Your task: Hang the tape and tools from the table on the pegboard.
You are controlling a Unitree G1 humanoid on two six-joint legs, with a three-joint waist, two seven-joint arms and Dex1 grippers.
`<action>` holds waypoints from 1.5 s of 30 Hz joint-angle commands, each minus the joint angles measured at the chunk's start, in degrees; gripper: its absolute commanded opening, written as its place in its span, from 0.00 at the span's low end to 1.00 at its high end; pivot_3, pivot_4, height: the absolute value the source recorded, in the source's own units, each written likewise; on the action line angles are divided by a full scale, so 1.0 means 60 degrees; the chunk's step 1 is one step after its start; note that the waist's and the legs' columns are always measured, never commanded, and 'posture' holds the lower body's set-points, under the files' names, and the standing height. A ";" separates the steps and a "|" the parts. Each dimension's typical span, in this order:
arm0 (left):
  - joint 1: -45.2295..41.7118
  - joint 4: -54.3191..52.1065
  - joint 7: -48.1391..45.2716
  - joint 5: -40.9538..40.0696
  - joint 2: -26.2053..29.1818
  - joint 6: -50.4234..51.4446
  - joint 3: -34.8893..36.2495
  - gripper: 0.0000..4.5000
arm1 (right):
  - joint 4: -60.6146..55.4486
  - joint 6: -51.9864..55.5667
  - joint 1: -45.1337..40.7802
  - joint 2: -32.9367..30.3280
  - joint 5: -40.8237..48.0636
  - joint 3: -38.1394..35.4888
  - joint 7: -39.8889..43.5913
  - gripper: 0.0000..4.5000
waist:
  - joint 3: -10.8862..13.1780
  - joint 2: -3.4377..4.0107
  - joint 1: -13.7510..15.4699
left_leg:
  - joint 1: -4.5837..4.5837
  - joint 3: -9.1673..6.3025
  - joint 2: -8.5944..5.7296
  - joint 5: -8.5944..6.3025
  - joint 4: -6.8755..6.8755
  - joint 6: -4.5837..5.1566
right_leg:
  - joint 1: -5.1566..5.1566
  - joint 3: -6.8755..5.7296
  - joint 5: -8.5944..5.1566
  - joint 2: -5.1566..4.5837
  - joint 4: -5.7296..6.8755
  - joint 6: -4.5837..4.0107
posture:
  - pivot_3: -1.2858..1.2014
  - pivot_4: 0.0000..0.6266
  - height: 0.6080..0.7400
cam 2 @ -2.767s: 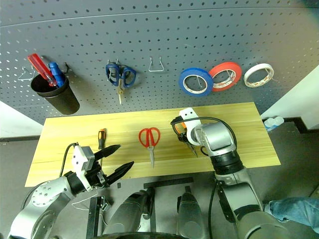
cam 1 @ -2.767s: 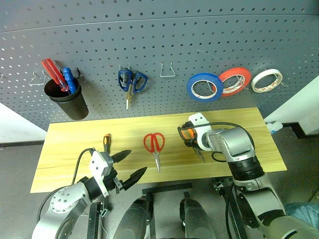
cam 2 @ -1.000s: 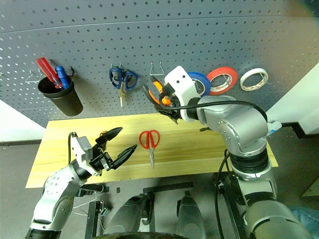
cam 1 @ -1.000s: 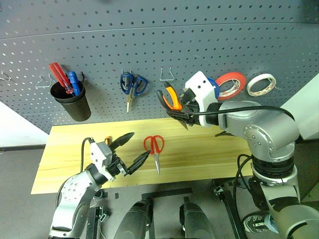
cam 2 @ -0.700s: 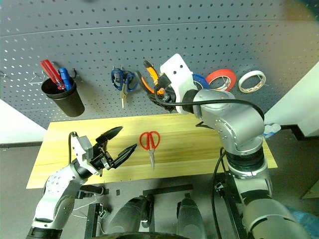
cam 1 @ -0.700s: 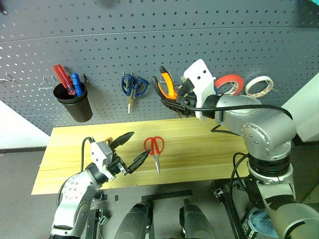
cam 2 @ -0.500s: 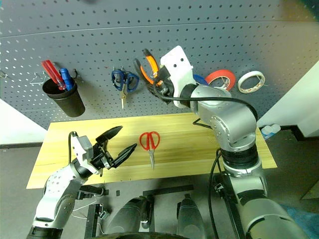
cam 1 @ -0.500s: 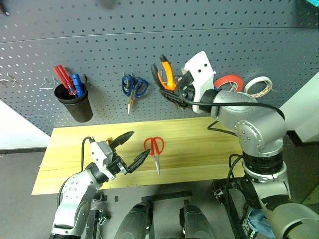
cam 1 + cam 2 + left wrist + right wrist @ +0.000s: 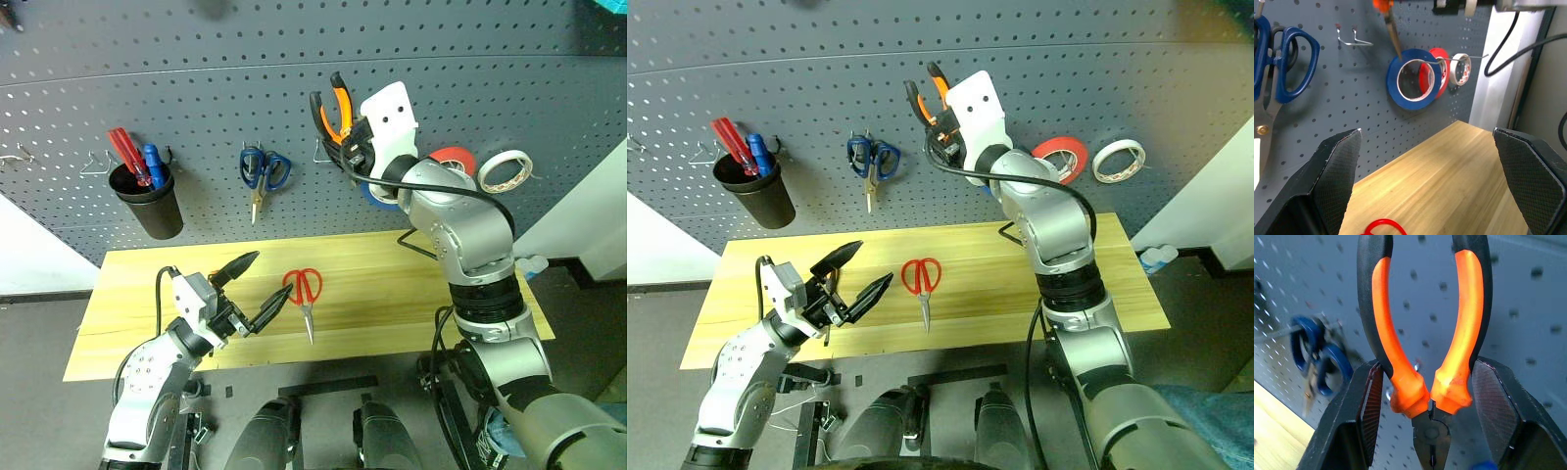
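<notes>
From the head view, the right claw (image 9: 345,147) pinches the pliers (image 9: 331,110) handles-up against the pegboard (image 9: 196,98), just above an empty hook (image 9: 326,152). The left claw (image 9: 250,289) hangs spread over the tabletop (image 9: 411,294), beside the red scissors (image 9: 305,292).

Left wrist view: the blue tape (image 9: 1413,78) hangs hooked, with bare tabletop below it.

Right wrist view: the pliers' orange-and-black handles stand between the fingers (image 9: 1369,411).

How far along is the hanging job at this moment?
Done: the blue tape hangs on the pegboard. In hand: the right gripper holds the pliers up by the empty wire hook. Left: the red scissors and the orange-handled screwdriver lie on the table.
</notes>
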 commanded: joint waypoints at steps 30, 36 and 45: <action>0.0218 -0.0920 0.0472 -0.0129 -0.0071 -0.0290 0.0196 1.00 | 0.0792 -0.2706 -0.1107 0.2050 -0.0758 -0.0704 -0.1876 0.53 | -0.0002 0.0003 0.0018 | 0.0004 -0.0001 0.0016 0.0018 -0.0002 -0.0024 | -0.0015 0.0002 0.0011 0.0023 0.0025 -0.0019 | 0.55 0.23 1.00; 0.0169 -0.1306 0.0807 -0.0149 0.0006 -0.0206 0.0340 1.00 | 0.1323 -0.3150 -0.1080 0.2221 -0.0901 -0.0683 -0.2001 0.53 | -0.0001 0.0003 0.0020 | 0.0005 -0.0002 0.0020 0.0019 -0.0003 -0.0025 | -0.0015 0.0002 0.0013 0.0024 0.0025 -0.0023 | 0.56 0.25 1.00; 0.0348 -0.1577 0.0933 -0.0152 0.0164 -0.0018 0.0400 1.00 | 0.1883 -0.3476 -0.1074 0.2523 -0.1014 -0.0707 -0.2235 0.53 | 0.0004 0.0009 0.0027 | 0.0006 -0.0005 0.0024 0.0018 -0.0010 -0.0024 | -0.0017 0.0002 0.0014 0.0027 0.0024 -0.0028 | 0.57 0.28 1.00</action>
